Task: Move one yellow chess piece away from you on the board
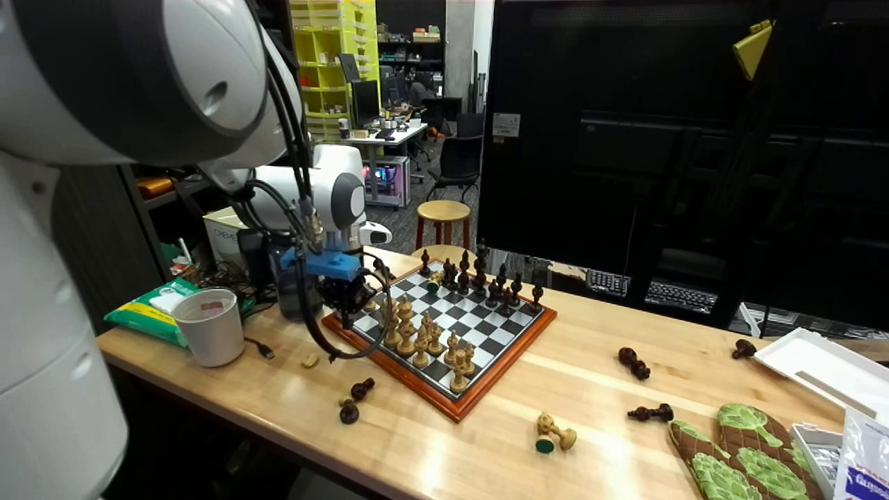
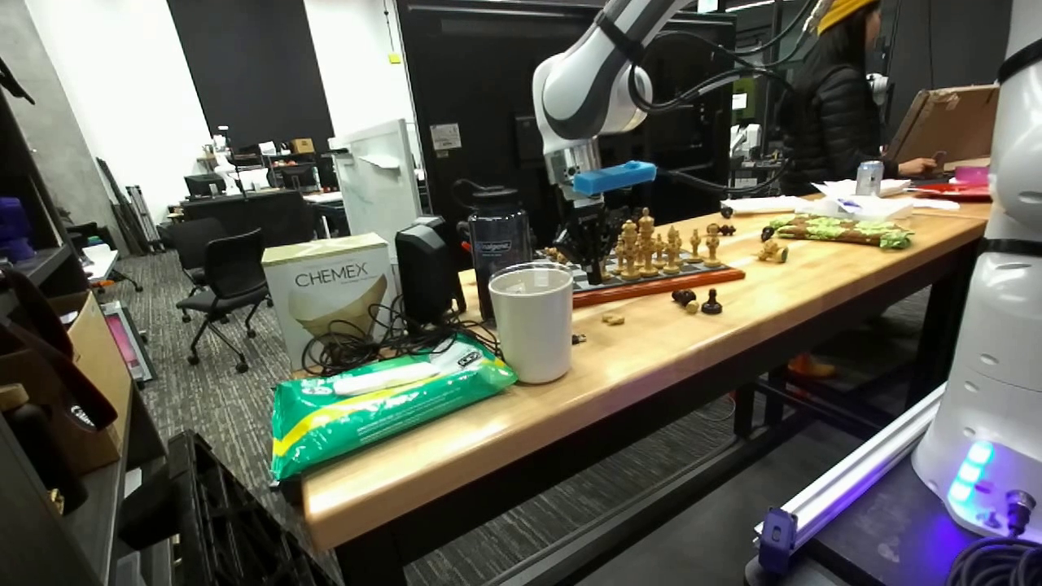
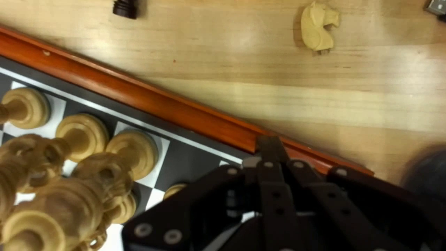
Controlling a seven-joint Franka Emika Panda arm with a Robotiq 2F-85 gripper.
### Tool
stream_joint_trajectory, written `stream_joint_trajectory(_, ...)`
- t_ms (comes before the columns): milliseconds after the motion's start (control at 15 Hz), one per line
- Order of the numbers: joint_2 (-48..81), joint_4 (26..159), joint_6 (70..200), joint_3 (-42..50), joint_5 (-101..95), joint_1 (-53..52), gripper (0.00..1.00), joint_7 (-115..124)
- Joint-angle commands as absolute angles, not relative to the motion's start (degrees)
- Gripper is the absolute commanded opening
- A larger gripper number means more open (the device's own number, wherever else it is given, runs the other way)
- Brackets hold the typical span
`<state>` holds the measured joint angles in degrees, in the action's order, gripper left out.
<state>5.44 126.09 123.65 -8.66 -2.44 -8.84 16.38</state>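
Observation:
The board's reddish-brown rim (image 1: 507,366) shows in both exterior views (image 2: 667,286) and crosses the wrist view diagonally (image 3: 195,116). Several yellow chess pieces (image 1: 421,351) stand upright on its near side; they also show in an exterior view (image 2: 645,244) and at lower left in the wrist view (image 3: 134,153). Another yellow piece (image 1: 434,282) lies tipped among dark pieces (image 1: 479,274) on the far side. My gripper (image 3: 270,141) is shut, with nothing visible between its fingertips. It hangs over the board's rim, beside the yellow pieces. It partly hides a small yellow base (image 3: 174,190).
A broken yellow knight head (image 3: 318,28) and fallen dark pieces (image 1: 361,389) lie on the table before the board. A white cup (image 2: 533,325), dark bottle (image 2: 498,232) and green wipes pack (image 2: 391,399) stand near the gripper's side. An oven mitt lies farther along.

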Motion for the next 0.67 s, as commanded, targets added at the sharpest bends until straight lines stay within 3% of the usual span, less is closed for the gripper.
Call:
stream_joint_trajectory(0,6.9,123.0,119.6,-8.2,-5.3,-9.5,0.0,17.4)
stream_joint_trajectory(600,9.2,117.7,112.5,-8.2,-10.6,-10.1,0.0,17.2)
